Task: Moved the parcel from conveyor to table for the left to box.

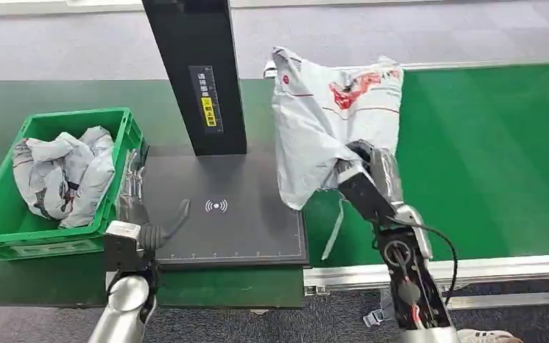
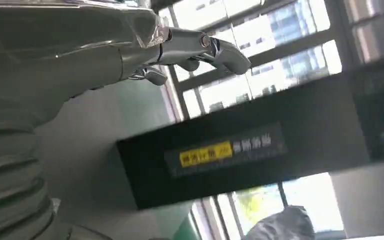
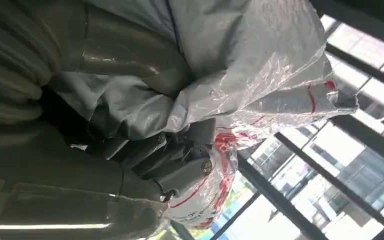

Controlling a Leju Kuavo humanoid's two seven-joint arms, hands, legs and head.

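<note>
Nearest, the left hand (image 1: 159,232) moves empty, fingers loosely spread, above the dark scanner pad (image 1: 250,236) on the worktop (image 1: 207,286). Beyond, the right hand (image 1: 357,168) grips a grey parcel (image 1: 329,121), lifted between pad and green conveyor (image 1: 486,157). Farther left, a green crate (image 1: 125,136) holds parcels.

The right hand (image 1: 361,168) grips a grey plastic parcel (image 1: 329,121) with red markings, held up above the seam between the green conveyor (image 1: 486,157) and the dark scanner pad (image 1: 221,214). The left hand (image 1: 159,232) moves above the pad's near left edge, fingers apart, holding nothing. Just beyond it to the left stands a green crate (image 1: 118,132) containing grey parcels.
</note>
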